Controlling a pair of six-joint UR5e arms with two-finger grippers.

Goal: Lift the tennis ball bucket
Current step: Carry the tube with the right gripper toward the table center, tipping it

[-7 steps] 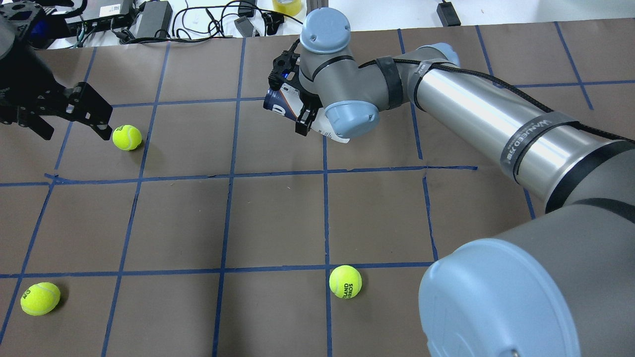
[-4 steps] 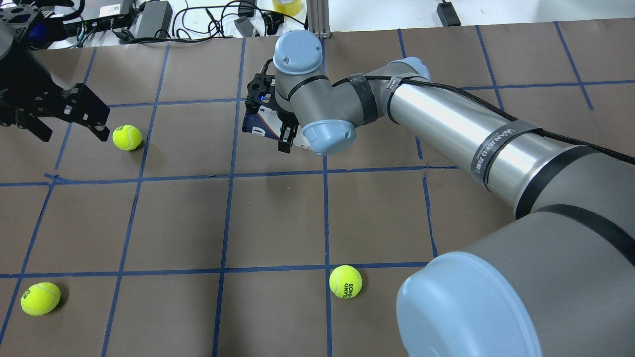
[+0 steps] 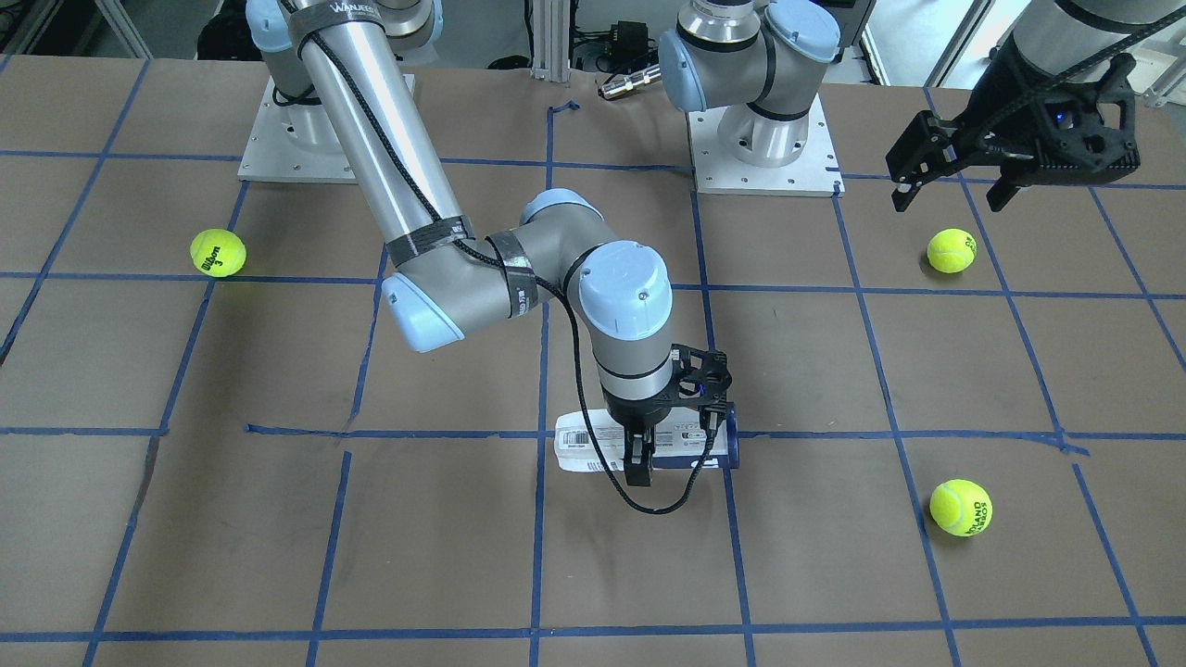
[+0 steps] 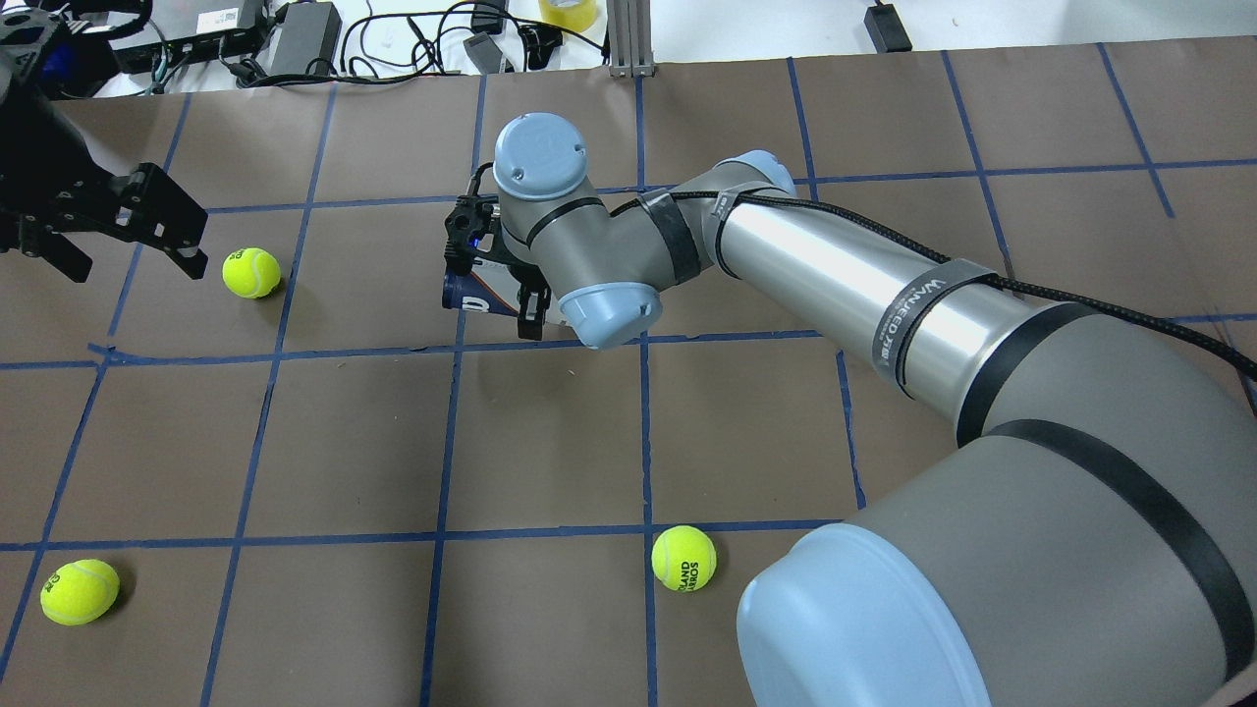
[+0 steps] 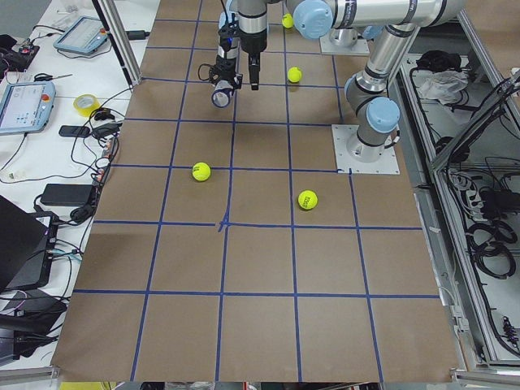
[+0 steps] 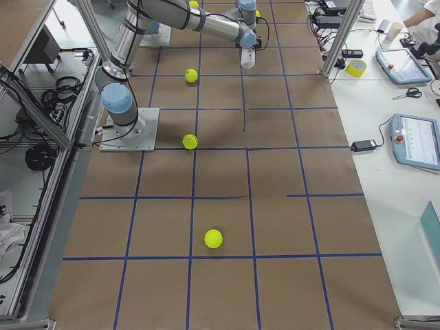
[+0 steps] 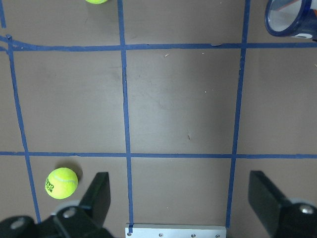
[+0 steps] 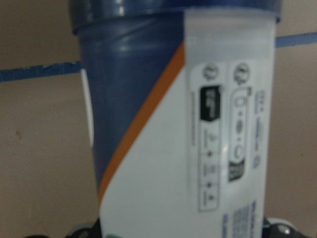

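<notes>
The tennis ball bucket [image 3: 593, 446] is a slim can with a white label and a navy end [image 4: 469, 297]. It lies level in my right gripper [image 3: 641, 463], which is shut across its middle and holds it just above the brown table. It fills the right wrist view [image 8: 183, 124]. Its navy open end shows in the left wrist view [image 7: 292, 17]. My left gripper [image 4: 167, 231] is open and empty at the far left, near a tennis ball [image 4: 251, 272]. Its fingers [image 7: 99, 196] stand wide apart.
Two more tennis balls [image 4: 683, 558] [image 4: 80, 591] lie on the near part of the table. Blue tape lines [image 4: 452, 432] grid the brown surface. Cables and power bricks [image 4: 304, 34] lie beyond the far edge. The arm bases [image 3: 764, 139] stand at the robot's side.
My right arm has carried the bucket to the left and nearer to the robot in the overhead view, still shut on it. The left gripper has barely moved.
</notes>
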